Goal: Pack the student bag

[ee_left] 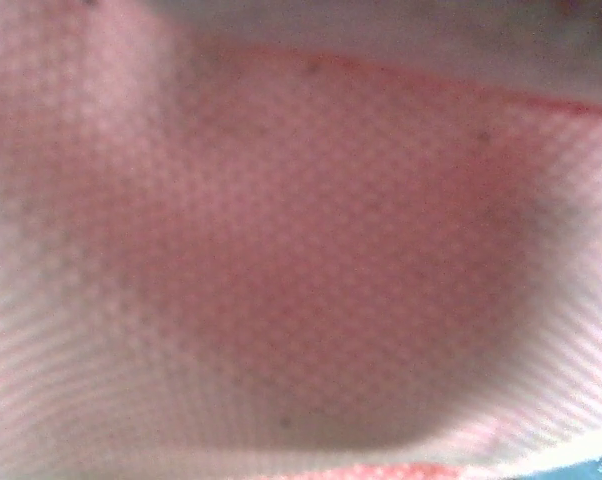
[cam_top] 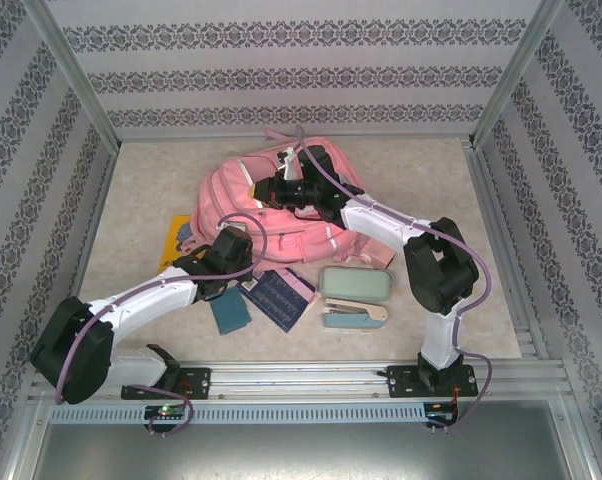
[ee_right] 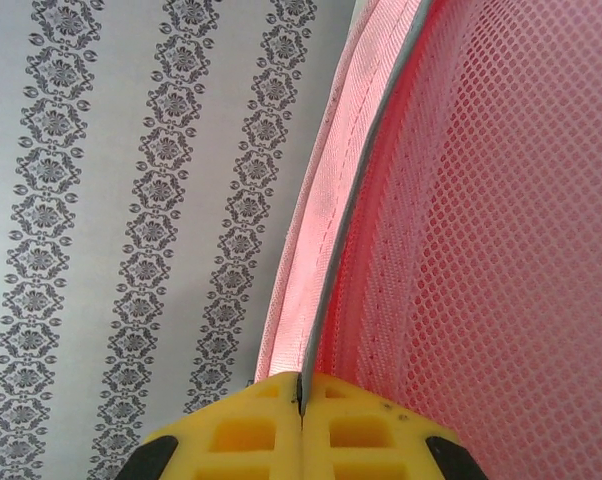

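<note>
We see the right tool (ee_right: 301, 400) clamped on the student bag (ee_right: 501, 250) at its grey-trimmed edge; left tool (cam_top: 231, 243) closed, bag mesh directly ahead.

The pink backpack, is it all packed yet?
Not yet, nothing looks packed. The right gripper pinches the backpack by its rim, and the left gripper presses into its fabric. The pencil case, stapler and blue notebook lie on the table, waiting to go in.
</note>
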